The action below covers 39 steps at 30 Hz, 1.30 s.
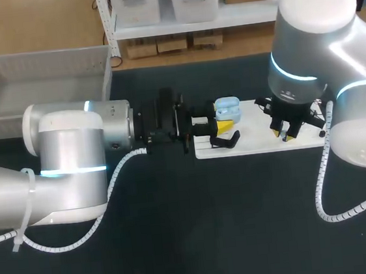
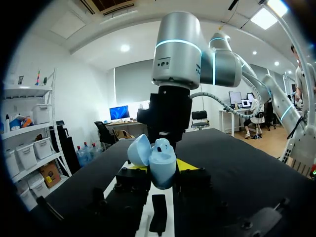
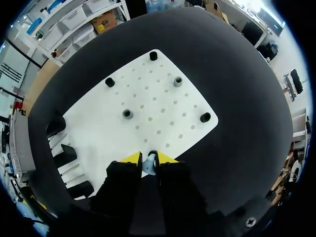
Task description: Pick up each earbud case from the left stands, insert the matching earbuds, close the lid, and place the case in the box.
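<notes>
A light blue earbud case (image 1: 228, 108) with its lid (image 2: 139, 150) swung open is held above the left end of the white board (image 1: 262, 143). My left gripper (image 1: 223, 125) is shut on the case (image 2: 163, 173), one yellow tip on each side. My right gripper (image 1: 286, 136) points straight down at the board's right part. In the right wrist view its yellow tips (image 3: 149, 159) stand close together on a small pale earbud (image 3: 149, 166), right at the board's near edge beside a black peg.
A grey mesh box (image 1: 39, 80) stands at the back left of the black table. Black stands (image 3: 64, 155) line the board's left end. Several short pegs (image 3: 128, 113) stick up from the board (image 3: 163, 106) ahead of my right gripper.
</notes>
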Available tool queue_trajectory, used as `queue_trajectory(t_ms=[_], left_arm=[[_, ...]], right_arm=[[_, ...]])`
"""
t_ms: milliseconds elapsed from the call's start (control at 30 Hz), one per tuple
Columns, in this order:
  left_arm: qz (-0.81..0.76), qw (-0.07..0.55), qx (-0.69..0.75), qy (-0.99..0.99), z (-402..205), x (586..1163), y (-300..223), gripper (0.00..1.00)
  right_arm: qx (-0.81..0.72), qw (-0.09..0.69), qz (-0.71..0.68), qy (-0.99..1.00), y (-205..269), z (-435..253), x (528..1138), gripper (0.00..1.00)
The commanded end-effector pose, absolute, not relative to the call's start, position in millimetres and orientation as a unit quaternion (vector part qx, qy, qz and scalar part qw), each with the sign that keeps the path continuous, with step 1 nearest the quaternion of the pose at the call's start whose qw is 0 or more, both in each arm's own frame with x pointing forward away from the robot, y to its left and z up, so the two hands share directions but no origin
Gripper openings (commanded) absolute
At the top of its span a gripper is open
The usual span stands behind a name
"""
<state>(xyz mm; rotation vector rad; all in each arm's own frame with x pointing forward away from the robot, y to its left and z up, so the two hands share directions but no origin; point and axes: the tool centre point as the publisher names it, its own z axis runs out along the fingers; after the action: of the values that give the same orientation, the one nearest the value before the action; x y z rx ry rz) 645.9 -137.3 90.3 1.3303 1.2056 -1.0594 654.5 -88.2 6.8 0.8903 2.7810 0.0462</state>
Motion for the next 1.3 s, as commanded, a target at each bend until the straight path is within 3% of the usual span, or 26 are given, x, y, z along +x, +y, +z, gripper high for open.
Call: queue_trajectory(t_ms=[33,767,1100,1300], left_arm=[[-0.436,0.508,0.549,0.500,89.6,643.5,-137.5,0.00],[-0.436,0.508,0.549,0.500,89.6,643.5,-137.5,0.00],[-0.436,0.508,0.549,0.500,89.6,643.5,-137.5,0.00],[-0.436,0.508,0.549,0.500,89.6,643.5,-137.5,0.00]], right_arm=[[0.303,0.109,0.014,0.947,-88.2,5.4,656.4,0.00],[0.256,0.077,0.106,0.958,-91.6,77.8,642.2,0.00],[0.091,0.052,0.174,0.979,-71.9,148.0,634.2,0.00],[-0.029,0.053,0.132,0.989,-43.1,172.6,624.2,0.00]])
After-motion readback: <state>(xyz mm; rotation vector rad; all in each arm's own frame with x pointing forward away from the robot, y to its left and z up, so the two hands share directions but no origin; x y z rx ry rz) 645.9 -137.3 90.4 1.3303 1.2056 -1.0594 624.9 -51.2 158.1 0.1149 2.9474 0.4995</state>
